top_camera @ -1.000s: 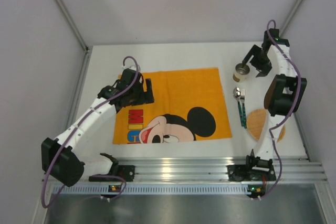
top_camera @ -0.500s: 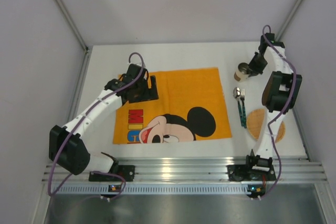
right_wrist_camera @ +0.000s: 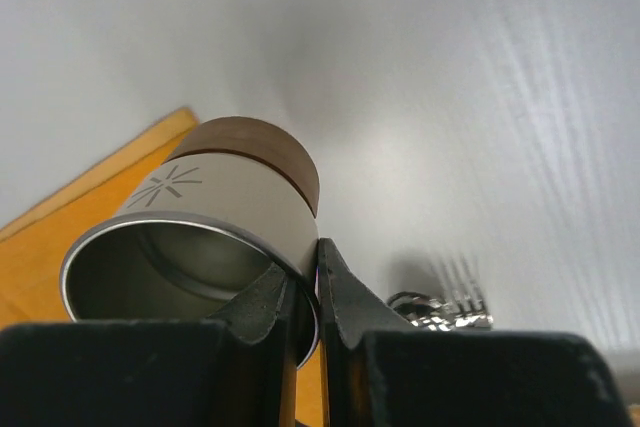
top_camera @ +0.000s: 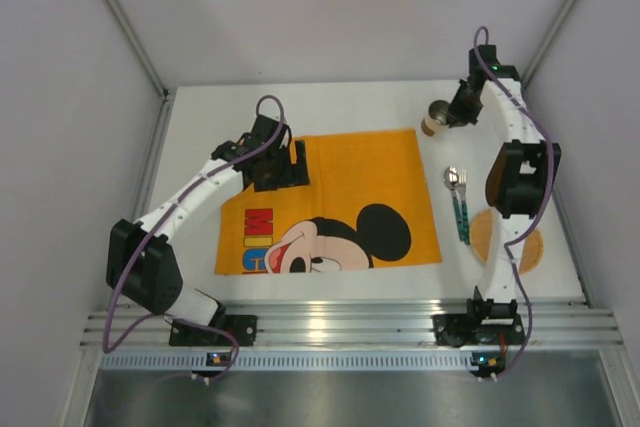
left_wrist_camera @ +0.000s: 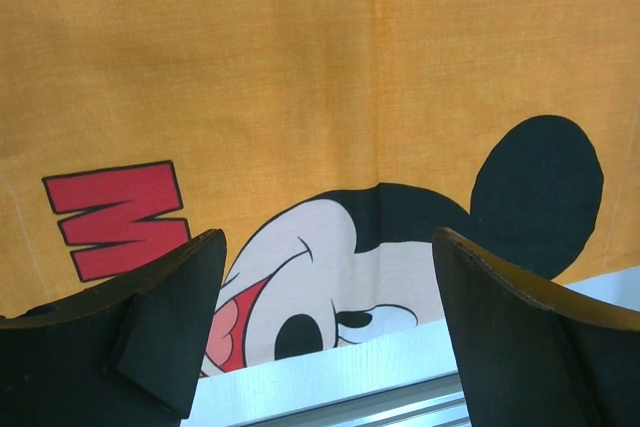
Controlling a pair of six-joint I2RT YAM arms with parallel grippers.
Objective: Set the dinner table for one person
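The dinner table (top_camera: 340, 107) is a white tabletop with an orange Mickey Mouse cloth (top_camera: 335, 197) spread on its middle. My right gripper (top_camera: 451, 114) is shut on the rim of a steel cup (top_camera: 435, 119) with a brown base, one finger inside and one outside. In the right wrist view the cup (right_wrist_camera: 205, 232) hangs tilted over the table's far right, beside the cloth's corner (right_wrist_camera: 90, 187), pinched by the gripper (right_wrist_camera: 316, 265). My left gripper (top_camera: 296, 165) hovers open over the cloth's far left part. Nothing lies between its fingers (left_wrist_camera: 170, 317), only the cloth (left_wrist_camera: 300, 67) below.
A spoon and fork (top_camera: 458, 192) with teal handles lie right of the cloth, also in the right wrist view (right_wrist_camera: 440, 309). A round cork mat (top_camera: 483, 232) sits near the right front, partly under the right arm. An aluminium rail (top_camera: 330, 322) runs along the near edge.
The right gripper closed on the cup's rim and carried it left and toward the far edge. The left gripper shifted right and farther over the cloth, staying open.
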